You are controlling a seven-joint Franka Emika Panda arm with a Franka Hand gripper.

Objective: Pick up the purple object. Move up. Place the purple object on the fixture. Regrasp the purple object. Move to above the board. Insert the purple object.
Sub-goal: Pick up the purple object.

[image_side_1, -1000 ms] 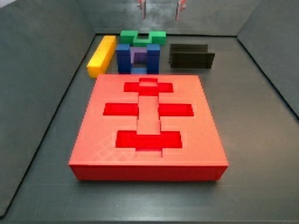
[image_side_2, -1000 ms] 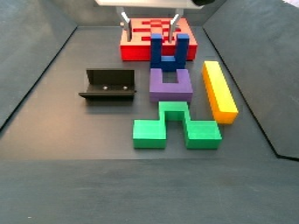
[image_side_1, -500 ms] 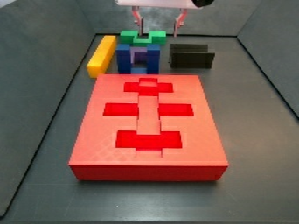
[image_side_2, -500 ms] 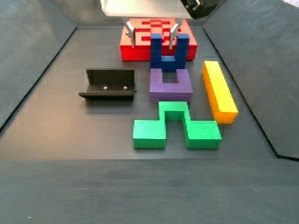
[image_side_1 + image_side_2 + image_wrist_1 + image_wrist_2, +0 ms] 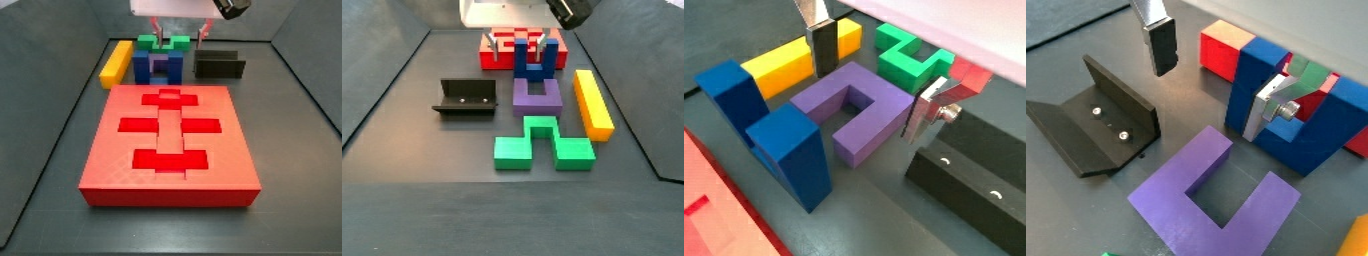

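In both wrist views the purple object (image 5: 855, 118) lies flat on the dark worktop (image 5: 422, 190), its two prongs and bridge plain to see — in a side view (image 5: 163, 68) only a sliver of it shows, tucked between the blue block's uprights. A side view also shows the whole red board (image 5: 170, 145), of which the wrist views catch just a corner. The pincer (image 5: 871, 72) hangs spread wide above the purple object, holding nothing; its fingers (image 5: 1161, 46) stand apart on either side, clear of the block. In a side view the pincer (image 5: 533, 43) sits low over the blue block beneath the white wrist housing (image 5: 505, 13). The fixture (image 5: 464, 98) stands just beside the purple object; the green block (image 5: 540, 142) and yellow bar (image 5: 593, 102) lie near.
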